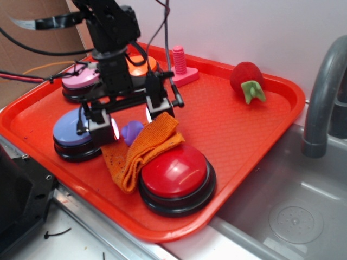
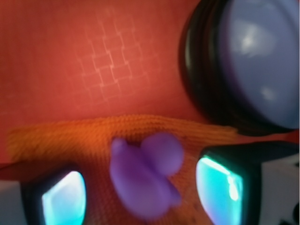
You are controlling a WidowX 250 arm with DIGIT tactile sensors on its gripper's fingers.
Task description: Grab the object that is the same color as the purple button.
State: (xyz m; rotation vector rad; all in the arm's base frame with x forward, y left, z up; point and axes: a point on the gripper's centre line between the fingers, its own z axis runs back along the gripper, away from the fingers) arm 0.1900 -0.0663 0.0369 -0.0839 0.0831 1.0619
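Where the orange cloth (image 1: 142, 150) meets the tray floor, a small lumpy purple toy (image 1: 132, 131), smooth rounded plastic, lying partly on the cloth's knitted weave. In the wrist view, two soft bulges on the toy (image 2: 146, 180), blurred, perhaps a duck shape. Claw (image 1: 130, 123) spread wide, one finger to each side of the toy, pads (image 2: 219, 190) glowing cyan-white, not pressing on it; nothing held. Just beside the toy, the purple button (image 1: 76, 132): a broad glossy periwinkle dome on a black ring base, close against the claw's finger on that side. Cloth folded and rumpled, coarse ribbed knit, one end draped against the red button (image 1: 176, 176), a large shiny red dome on a thick black base near the tray's front edge. Behind the purple button, a pink button (image 1: 80, 81), pale mauve dome on black, partly hidden by the arm; beside it an orange button (image 1: 142, 64), mostly covered. Farther back, a pink bolt (image 1: 180, 66), upright, ridged threads on a flat base. Well apart toward the far corner, a fuzzy red strawberry (image 1: 247, 78) with a green stem. All on a red plastic tray (image 1: 244, 130) with a fine grid texture and raised rounded rim, set on a metal counter (image 1: 108, 227). At the right, a steel sink (image 1: 293, 206) and a grey curved faucet (image 1: 320, 97).
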